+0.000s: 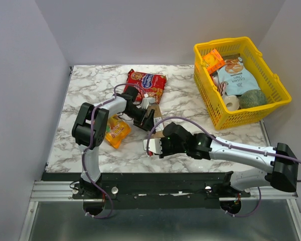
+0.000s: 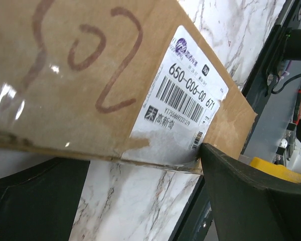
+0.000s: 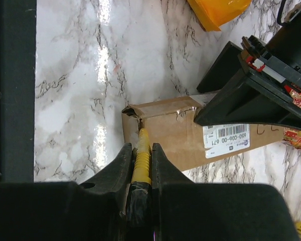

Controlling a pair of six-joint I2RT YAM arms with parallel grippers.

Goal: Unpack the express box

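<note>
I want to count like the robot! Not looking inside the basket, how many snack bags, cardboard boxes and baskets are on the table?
Snack bags: 2, the red snack bag and the orange snack bag
Cardboard boxes: 1, the express box
Baskets: 1, the yellow basket
Total: 4

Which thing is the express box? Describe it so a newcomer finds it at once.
Start at the marble table, left of the yellow basket. Right beside the red snack bag, toward the table's near edge, lies the express box. It alone is plain brown cardboard, long and narrow, with a white barcode label and a marker scrawl.
</note>
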